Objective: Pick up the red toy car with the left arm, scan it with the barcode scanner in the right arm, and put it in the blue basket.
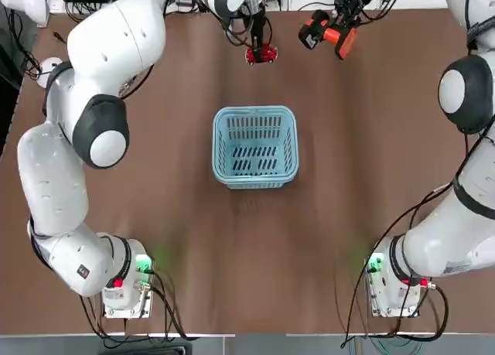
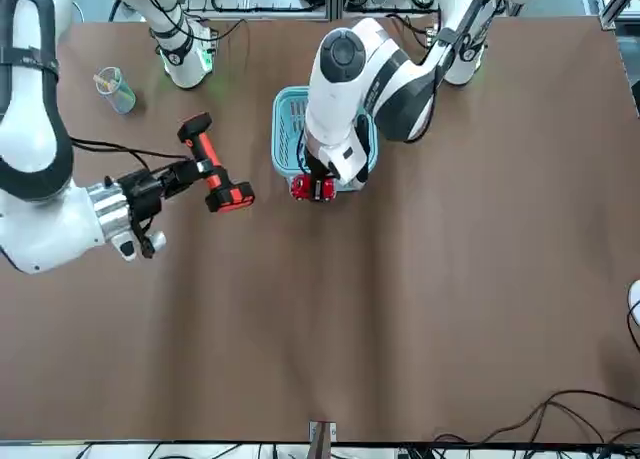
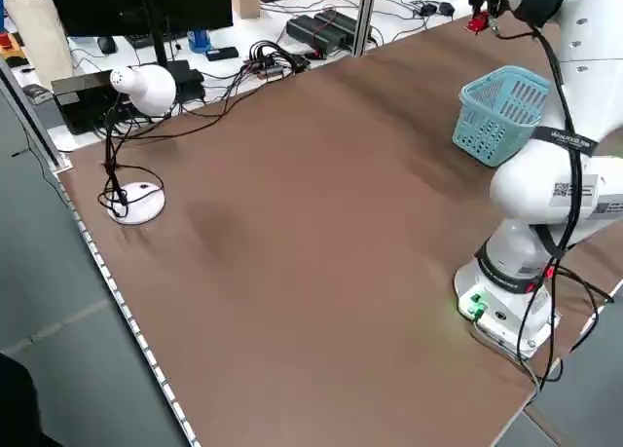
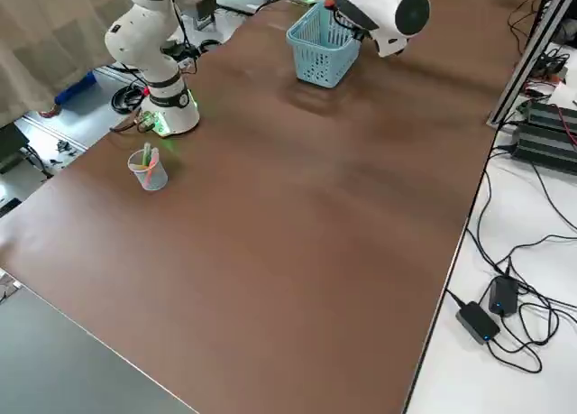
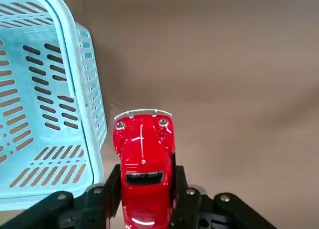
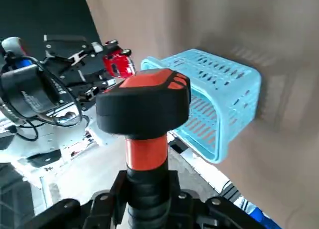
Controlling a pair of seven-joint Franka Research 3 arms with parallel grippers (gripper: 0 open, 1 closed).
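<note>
Above brown tabletop [image 1: 247, 278], red car [image 5: 145, 174] between jaws

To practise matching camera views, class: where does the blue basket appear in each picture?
Top: centre, above middle.
Front: upper middle, partly behind the left arm.
Left side: upper right.
Right side: top, right of centre.
Left wrist: left edge.
Right wrist: right of centre.
Shared landmark: brown tabletop.

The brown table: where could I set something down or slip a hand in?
Widest bare patch: the brown table beyond the blue basket, away from the arm bases. Crowded: by the basket, where the left gripper holds the red car.
</note>
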